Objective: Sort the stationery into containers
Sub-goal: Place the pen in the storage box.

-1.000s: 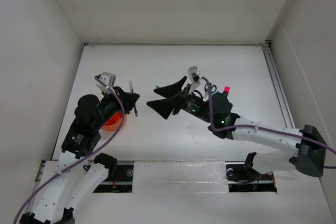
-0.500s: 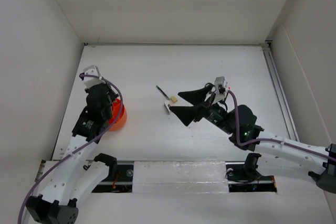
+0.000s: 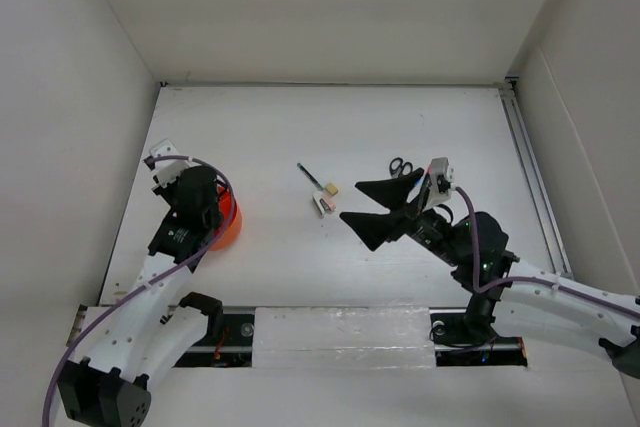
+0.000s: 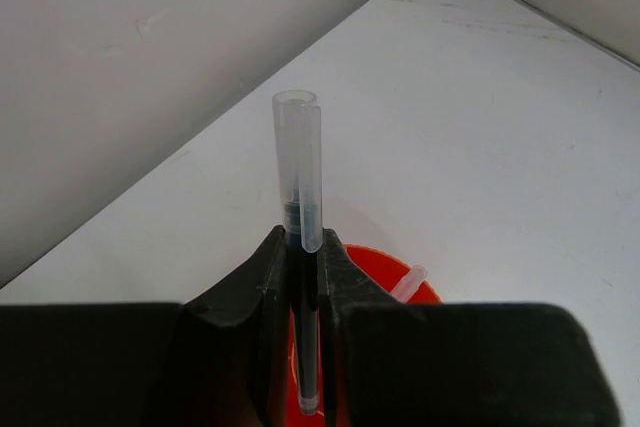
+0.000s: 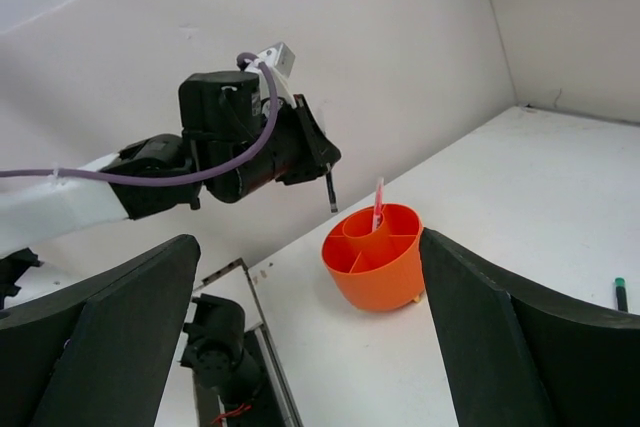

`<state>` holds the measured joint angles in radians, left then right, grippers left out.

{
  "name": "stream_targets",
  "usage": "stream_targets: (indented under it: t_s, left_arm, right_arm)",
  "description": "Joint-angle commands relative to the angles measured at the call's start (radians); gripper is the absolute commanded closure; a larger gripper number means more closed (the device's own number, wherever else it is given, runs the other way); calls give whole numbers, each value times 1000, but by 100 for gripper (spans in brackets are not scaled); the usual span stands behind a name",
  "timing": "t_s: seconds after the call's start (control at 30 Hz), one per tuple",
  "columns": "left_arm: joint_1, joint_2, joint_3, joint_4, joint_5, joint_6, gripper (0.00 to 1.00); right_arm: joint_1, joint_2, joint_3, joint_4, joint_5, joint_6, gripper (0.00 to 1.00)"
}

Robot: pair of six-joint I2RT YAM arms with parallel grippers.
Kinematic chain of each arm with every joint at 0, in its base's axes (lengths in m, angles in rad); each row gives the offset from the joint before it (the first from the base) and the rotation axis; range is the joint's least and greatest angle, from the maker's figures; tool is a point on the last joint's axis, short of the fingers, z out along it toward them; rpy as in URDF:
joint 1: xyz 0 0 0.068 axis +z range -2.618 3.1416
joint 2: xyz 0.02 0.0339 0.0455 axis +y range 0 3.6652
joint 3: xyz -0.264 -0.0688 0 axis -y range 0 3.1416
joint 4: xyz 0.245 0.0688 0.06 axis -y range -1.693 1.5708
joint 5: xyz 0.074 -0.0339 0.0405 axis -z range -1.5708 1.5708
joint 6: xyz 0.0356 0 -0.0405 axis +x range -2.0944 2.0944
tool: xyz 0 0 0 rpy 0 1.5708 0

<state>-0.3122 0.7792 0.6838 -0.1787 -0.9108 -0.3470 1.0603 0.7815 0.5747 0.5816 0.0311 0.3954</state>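
Left pincer (image 4: 305,250): jaws together, clamped on a thin dark pen (image 4: 299,157) with a clear cap. The pen stands upright between the fingers, cap end up.

Directly below it we see the orange cup (image 4: 375,259). The pen's lower end shows against the orange. We cannot tell whether the tip is inside the rim.

From the right wrist view we note that the cup is divided into compartments. A red pen (image 5: 378,205) leans in one of the far ones. The cup stands on the white bench (image 3: 300,127), near its left edge.

Right pincer (image 3: 350,201): jaws wide apart, nothing between them. It hangs above the bench right of centre, facing the cup.

Black-handled scissors (image 3: 400,165) lie flat on the bench just beyond its upper finger.

To the pincer's left, between it and the cup, we log three loose items grouped near one another:
- a tan eraser (image 3: 331,188)
- a pale stapler (image 3: 322,205), just beside the eraser
- a green-tipped pen (image 3: 308,175), lying slantwise just beside the eraser and stapler

All three are well apart from the cup.
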Motion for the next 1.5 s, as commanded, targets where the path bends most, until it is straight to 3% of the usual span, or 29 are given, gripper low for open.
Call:
stream_targets:
  t_s: [0.0, 0.37, 0.8, 1.47]
  left_arm:
    - [2, -31, -35, 76, -79, 25, 100]
    - [2, 75, -44, 88, 9, 25, 100]
    - [2, 183, -44, 114, 0, 7, 100]
    - [2, 192, -13, -15, 32, -109, 100]
  right_arm:
    - [-11, -31, -10, 21, -13, -26, 2]
    - [-22, -83, -38, 12, -13, -44, 1]
    - [-22, -103, -38, 12, -43, -44, 1]
    - [-22, -172, -47, -17, -34, -72, 1]
